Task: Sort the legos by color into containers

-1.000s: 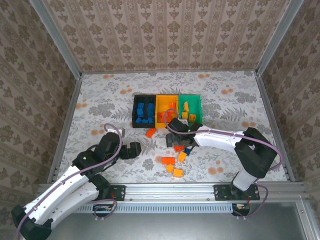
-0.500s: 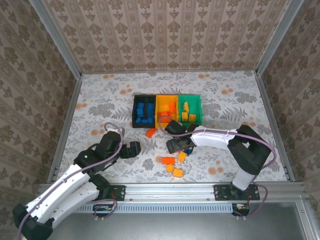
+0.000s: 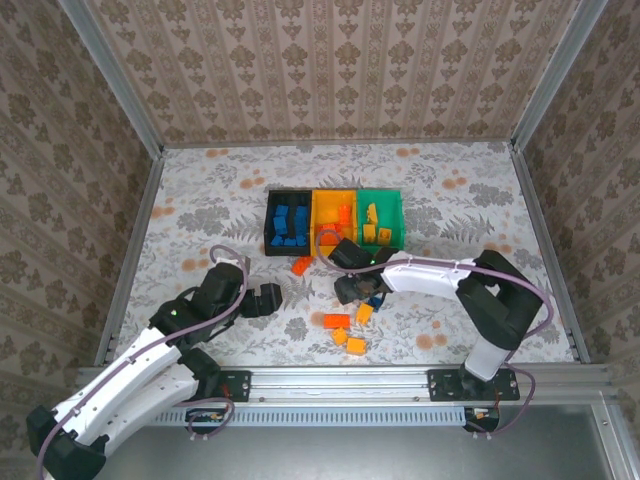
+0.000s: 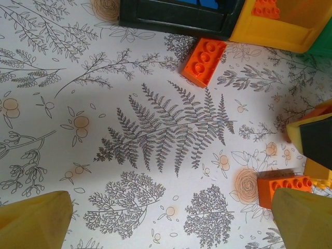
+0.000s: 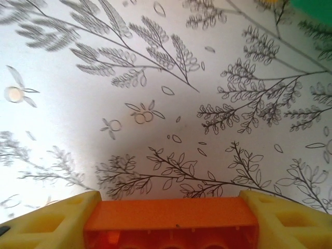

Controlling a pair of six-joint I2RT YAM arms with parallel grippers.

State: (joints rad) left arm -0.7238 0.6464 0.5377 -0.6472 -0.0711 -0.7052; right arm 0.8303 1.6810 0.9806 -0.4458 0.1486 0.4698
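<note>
Pinching red-orange plastic lego brick (image 5: pixel 171 223) between right gripper (image 3: pixel 352 288) fingers, low over floral-print table (image 3: pixel 200 200) near the loose bricks (image 3: pixel 346 336); judgement: confirm grip square, lift straight, carry to yellow-orange open plastic bin (image 3: pixel 316 226). Left gripper (image 3: pixel 266 298) fingers spread, holding nothing. Versus a second ago: right fingers were wide, nearer that bin

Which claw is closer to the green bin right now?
Right. The right claw, closed on an orange brick, sits just on the near side of the green bin, slightly left. The left claw hangs open farther left, nearside of the black bin.
</note>
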